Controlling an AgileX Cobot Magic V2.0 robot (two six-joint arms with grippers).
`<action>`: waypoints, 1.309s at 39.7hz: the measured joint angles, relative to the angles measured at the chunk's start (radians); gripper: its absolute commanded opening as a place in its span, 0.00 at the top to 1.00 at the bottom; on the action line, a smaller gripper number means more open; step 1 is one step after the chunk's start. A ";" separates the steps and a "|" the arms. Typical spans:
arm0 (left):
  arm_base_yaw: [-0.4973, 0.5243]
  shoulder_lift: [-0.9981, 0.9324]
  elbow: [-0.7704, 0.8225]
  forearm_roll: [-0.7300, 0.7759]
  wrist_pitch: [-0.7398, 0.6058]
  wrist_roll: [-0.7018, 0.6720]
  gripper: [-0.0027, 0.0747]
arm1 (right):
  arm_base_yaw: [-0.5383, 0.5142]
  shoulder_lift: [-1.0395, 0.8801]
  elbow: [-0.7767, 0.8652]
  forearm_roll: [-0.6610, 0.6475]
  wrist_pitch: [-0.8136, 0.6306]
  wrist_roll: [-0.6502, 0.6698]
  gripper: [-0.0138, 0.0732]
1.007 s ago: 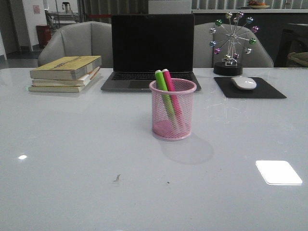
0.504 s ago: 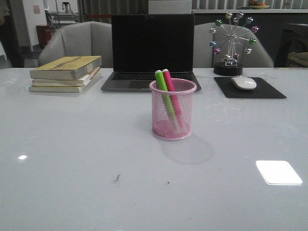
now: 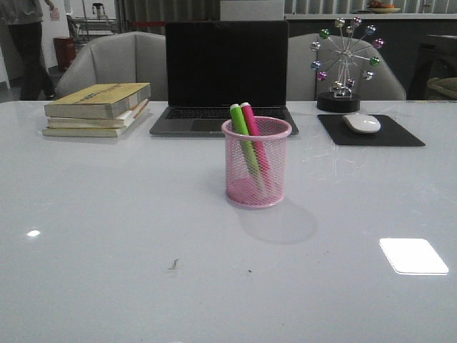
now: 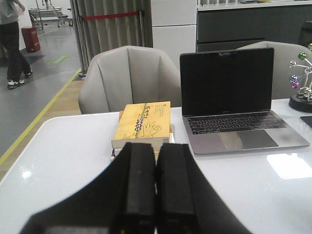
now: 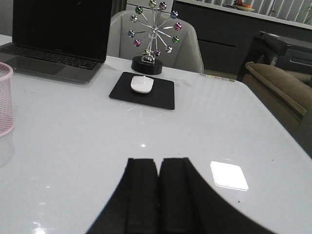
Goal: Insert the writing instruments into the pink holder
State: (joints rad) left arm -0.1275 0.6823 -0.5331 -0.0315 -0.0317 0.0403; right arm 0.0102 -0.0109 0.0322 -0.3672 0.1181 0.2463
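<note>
Task looks finished from my end: lime green marker and magenta marker both stand leaning inside the pink holder, mid counter, in front of the laptop. Nothing left loose that I see. My left gripper has its fingers pressed together, empty, facing the book stack. Right gripper same: fingers pressed together, holding nothing, well clear of the holder.
</note>
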 measured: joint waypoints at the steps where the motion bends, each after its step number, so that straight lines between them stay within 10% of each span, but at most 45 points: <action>1: 0.000 -0.008 0.000 0.000 0.007 0.000 0.83 | 0.000 0.000 0.000 0.000 0.000 0.000 0.76; 52: 0.078 -0.689 0.536 -0.031 0.077 0.002 0.83 | 0.000 0.000 0.000 0.000 0.000 -0.002 0.76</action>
State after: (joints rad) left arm -0.0491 -0.0068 0.0032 -0.0628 0.0457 0.0425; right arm 0.0102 -0.0109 0.0322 -0.3672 0.1185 0.2447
